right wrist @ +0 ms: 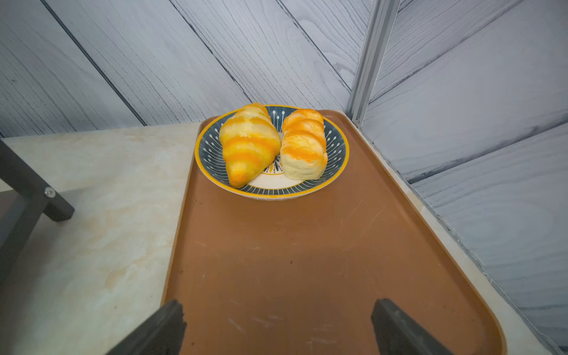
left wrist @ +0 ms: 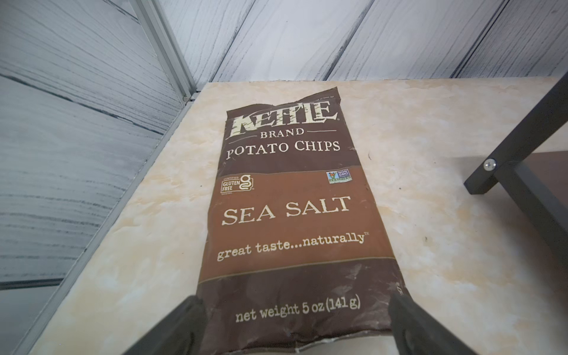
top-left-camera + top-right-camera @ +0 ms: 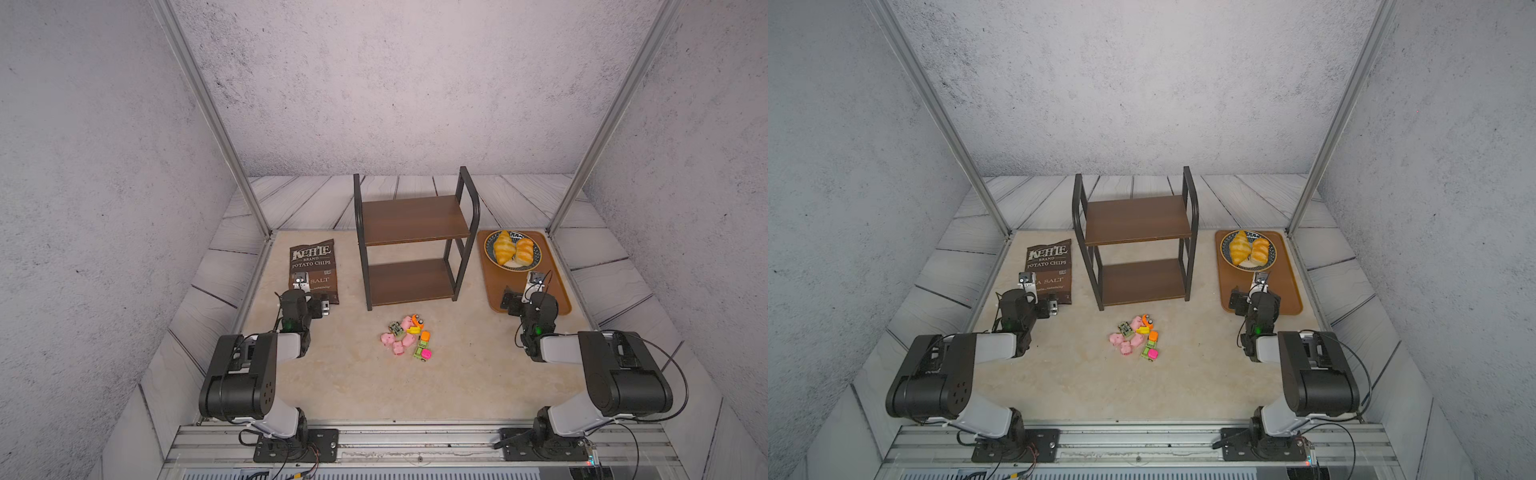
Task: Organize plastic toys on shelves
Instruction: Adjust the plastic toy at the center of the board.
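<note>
The plastic toys (image 3: pixel 406 337) lie in a small heap on the table in front of the shelves in both top views: several pink pigs (image 3: pixel 1125 343) mixed with little green-based trucks (image 3: pixel 1151 352). The shelves (image 3: pixel 413 220) stand at mid-table, both dark boards bare. My left gripper (image 3: pixel 311 301) hovers open over the near end of a chip bag, left of the heap. My right gripper (image 3: pixel 523 297) hangs open over a brown tray, right of the heap. Neither wrist view shows any toy. Nothing sits between the fingers of the left gripper (image 2: pixel 294 302) or the right gripper (image 1: pixel 278 304).
A brown Kettle chip bag (image 2: pixel 292 199) lies flat left of the shelves. The brown tray (image 1: pixel 307 246) at the right carries a patterned plate (image 1: pixel 209 153) with two croissants (image 1: pixel 249 144). A black shelf leg (image 2: pixel 516 159) stands near the bag. Walls and metal posts (image 3: pixel 208 104) enclose the table.
</note>
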{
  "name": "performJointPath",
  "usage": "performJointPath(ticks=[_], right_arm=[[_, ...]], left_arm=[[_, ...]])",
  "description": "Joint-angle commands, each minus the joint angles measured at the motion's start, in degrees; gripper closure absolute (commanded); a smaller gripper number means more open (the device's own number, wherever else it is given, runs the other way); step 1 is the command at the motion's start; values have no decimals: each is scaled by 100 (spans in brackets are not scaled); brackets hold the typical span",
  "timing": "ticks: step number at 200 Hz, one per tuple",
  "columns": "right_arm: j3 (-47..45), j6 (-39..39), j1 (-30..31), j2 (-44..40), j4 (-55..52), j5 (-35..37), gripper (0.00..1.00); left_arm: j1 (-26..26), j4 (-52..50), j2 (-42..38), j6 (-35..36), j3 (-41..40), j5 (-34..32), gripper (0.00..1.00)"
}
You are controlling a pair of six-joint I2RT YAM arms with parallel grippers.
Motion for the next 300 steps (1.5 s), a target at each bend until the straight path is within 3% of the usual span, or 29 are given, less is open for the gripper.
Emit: performJointPath(ticks=[1,239,270,300], right_arm=[[-22,-56,3,135,89,-57,0],[-20,5,8,-54,-46,91,0],[192,4,7,-823,-1144,167,0],[734,572,6,-1289,-2801,266,0]], left_arm=[[42,60,-45,31,64,27,2],[35,140,-181,36,56,8,2],[43,-1963,-1135,-534,633,-662,2],[30,-2955,-1409,-808,915,-521,2]])
